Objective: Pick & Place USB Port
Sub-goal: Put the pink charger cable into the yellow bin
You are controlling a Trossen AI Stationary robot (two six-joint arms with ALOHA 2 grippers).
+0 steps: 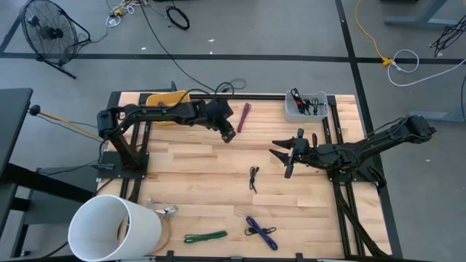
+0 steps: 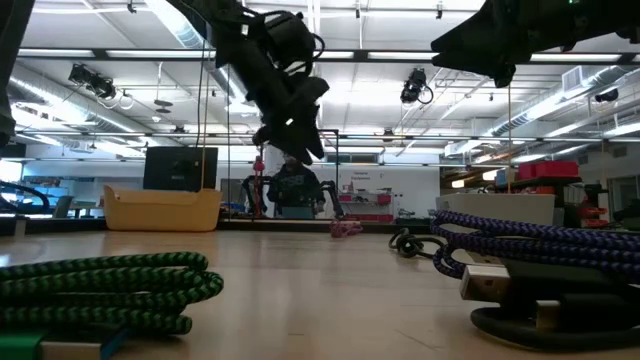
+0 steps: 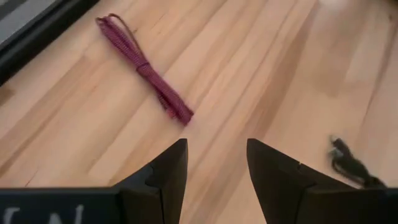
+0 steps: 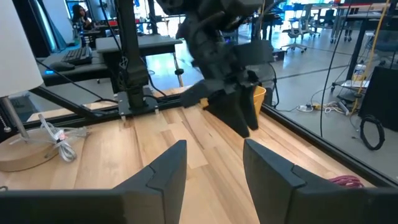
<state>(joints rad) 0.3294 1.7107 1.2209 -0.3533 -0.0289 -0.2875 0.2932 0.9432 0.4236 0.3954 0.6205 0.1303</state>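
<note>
The left gripper (image 1: 228, 133) hangs above the table (image 1: 189, 164) toward the 12 o'clock edge. Its fingers (image 3: 168, 171) stand parted with bare wood showing between them; nothing is held. The maroon cable (image 1: 243, 117) lies on the table just beside this gripper, at its 1 o'clock.

The right gripper (image 1: 285, 154) hovers near the table centre, toward 3 o'clock. Its fingers (image 4: 165, 168) are likewise apart and empty.

The small black cable (image 1: 253, 177) lies on the wood between the grippers, at 7 o'clock of the right gripper. The blue cable (image 1: 261, 231) and the green cable (image 1: 205, 236) rest along the 6 o'clock edge. The grey bin (image 1: 306, 108) sits at the 1 o'clock corner, the yellow tray (image 1: 166, 100) at 11 o'clock.
</note>
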